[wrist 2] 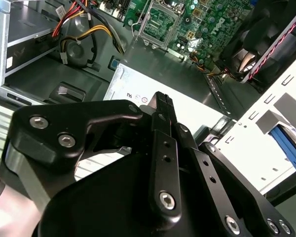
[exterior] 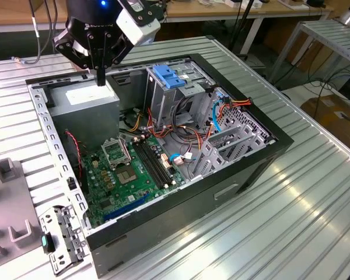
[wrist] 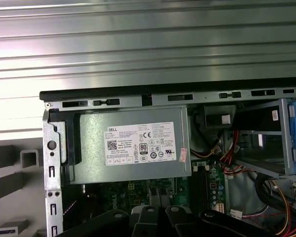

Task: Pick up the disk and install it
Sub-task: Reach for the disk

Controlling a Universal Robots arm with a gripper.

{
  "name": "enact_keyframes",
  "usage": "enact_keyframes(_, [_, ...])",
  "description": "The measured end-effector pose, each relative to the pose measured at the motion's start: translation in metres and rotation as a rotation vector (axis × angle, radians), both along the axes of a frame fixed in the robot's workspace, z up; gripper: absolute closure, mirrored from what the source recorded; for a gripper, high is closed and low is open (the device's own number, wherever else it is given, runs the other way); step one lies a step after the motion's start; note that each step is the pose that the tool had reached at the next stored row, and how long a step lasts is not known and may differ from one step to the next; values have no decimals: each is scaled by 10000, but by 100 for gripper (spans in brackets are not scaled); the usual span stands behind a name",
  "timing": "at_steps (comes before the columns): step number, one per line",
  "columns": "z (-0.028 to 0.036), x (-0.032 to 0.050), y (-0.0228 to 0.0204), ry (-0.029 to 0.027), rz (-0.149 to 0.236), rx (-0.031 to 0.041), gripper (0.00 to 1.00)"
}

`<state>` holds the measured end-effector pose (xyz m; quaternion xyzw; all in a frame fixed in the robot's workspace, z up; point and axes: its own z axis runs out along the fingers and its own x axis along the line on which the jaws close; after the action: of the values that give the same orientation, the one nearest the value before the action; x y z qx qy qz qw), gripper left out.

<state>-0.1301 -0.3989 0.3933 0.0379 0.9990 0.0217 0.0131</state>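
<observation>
Closed fingers (exterior: 100, 74) hover over the large grey box (exterior: 84, 104).

- My work surface is a ribbed, silvery metal table (exterior: 291, 192), and bright light streaks along its grooves.
- Behind it I see a wooden-topped bench (exterior: 221, 9) on white legs.
- Toward the exterior view's right stand a second ribbed metal table (exterior: 332, 32), pale floor (exterior: 294, 93) and a brown cardboard box (exterior: 332, 114).

Open computer case (exterior: 163, 220) on ribbed table (exterior: 297, 227) (green motherboard (exterior: 128, 178) inside).
</observation>
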Motion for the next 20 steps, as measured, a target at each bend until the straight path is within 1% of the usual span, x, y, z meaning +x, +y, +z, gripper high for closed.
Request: enact_keyframes(20, [0, -72, 0, 0, 0, -1, 89])
